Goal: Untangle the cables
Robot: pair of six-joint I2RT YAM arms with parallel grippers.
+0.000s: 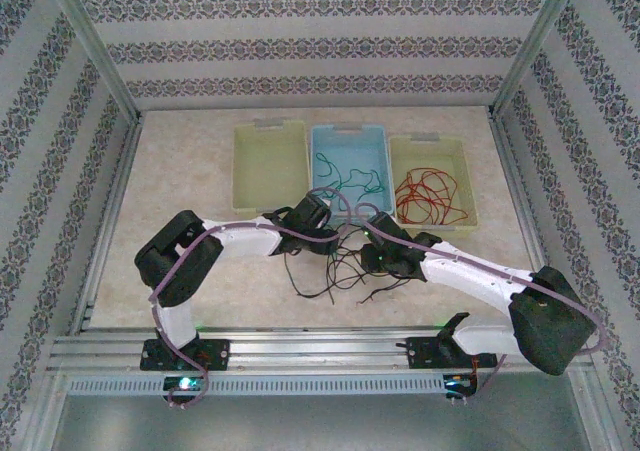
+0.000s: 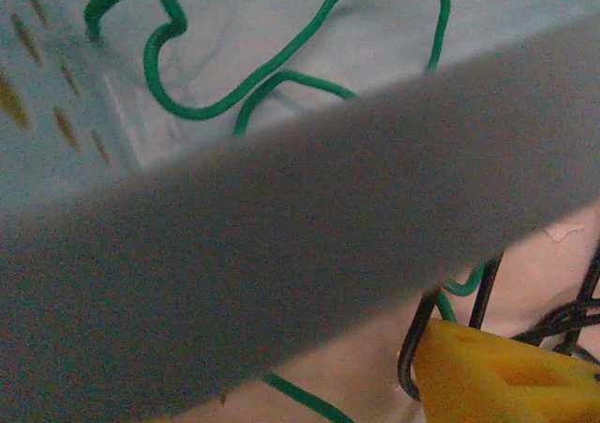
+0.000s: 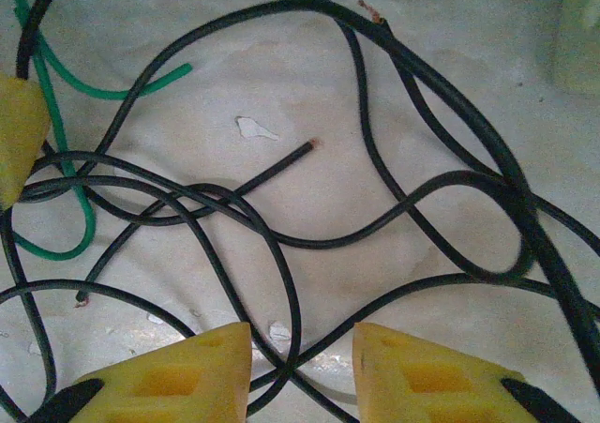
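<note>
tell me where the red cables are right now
In the top view the red cables lie coiled inside the yellow-green bin at the far right of the row, beside the blue bin.

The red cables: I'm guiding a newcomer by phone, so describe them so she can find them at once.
On the far side of the table, three bins stand in a row. The red cables lie coiled in the rightmost, yellow-green bin. They are the sole red bundle: the green cables lie mostly in the blue bin beside it, and the black cables sprawl on the table.
</note>
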